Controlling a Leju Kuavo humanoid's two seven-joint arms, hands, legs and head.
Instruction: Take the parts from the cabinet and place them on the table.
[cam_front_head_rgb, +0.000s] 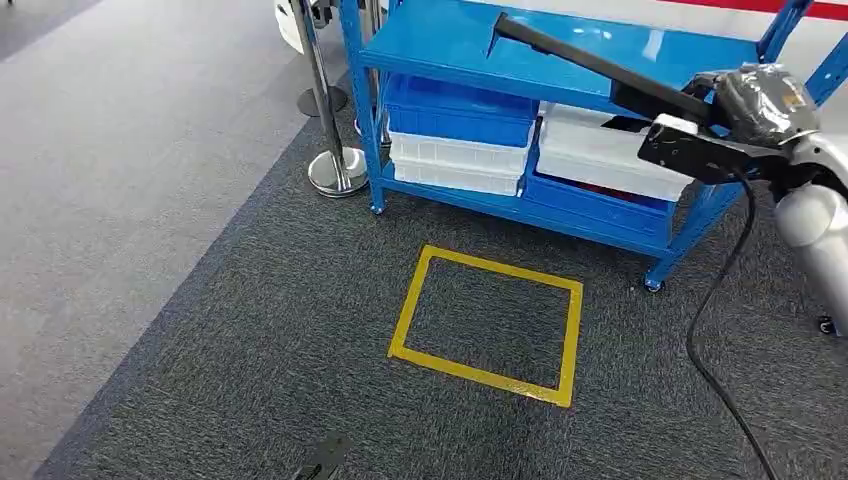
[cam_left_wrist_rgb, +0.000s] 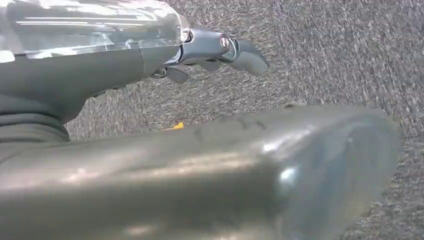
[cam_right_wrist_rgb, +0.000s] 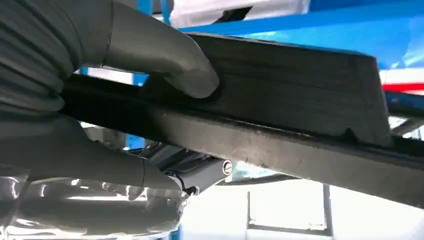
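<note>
From the head view, the right hand (cam_front_head_rgb: 755, 105) is raised at the right of the scene, wrapped in clear film, and holds a long black part (cam_front_head_rgb: 590, 65) that slants up and to the left over the top shelf of the blue cabinet (cam_front_head_rgb: 455, 45). On the cabinet's lower shelf, a blue bin (cam_front_head_rgb: 460, 110) sits on a white bin (cam_front_head_rgb: 455, 165) at the left, and a white bin (cam_front_head_rgb: 600, 155) sits on a blue bin (cam_front_head_rgb: 590, 205) at the right. A yellow taped rectangle (cam_front_head_rgb: 400, 325) marks the dark grey carpet (cam_front_head_rgb: 250, 330) just in front of the cabinet. Two chrome stanchion posts (cam_front_head_rgb: 330, 130) stand to the left of the cabinet, and a black cable (cam_front_head_rgb: 715, 290) hangs from the right arm.

In the left wrist view, the left hand (cam_left_wrist_rgb: 215, 50) hangs over the carpet with its fingers (cam_left_wrist_rgb: 250, 57) stretched out and nothing in them.

In the right wrist view, the right hand's thumb (cam_right_wrist_rgb: 165, 55) presses on the upper face of the black part (cam_right_wrist_rgb: 300, 105), and its fingers (cam_right_wrist_rgb: 100, 165) close beneath it, so the part is gripped. The blue shelf edge (cam_right_wrist_rgb: 310, 20) lies just beyond.
</note>
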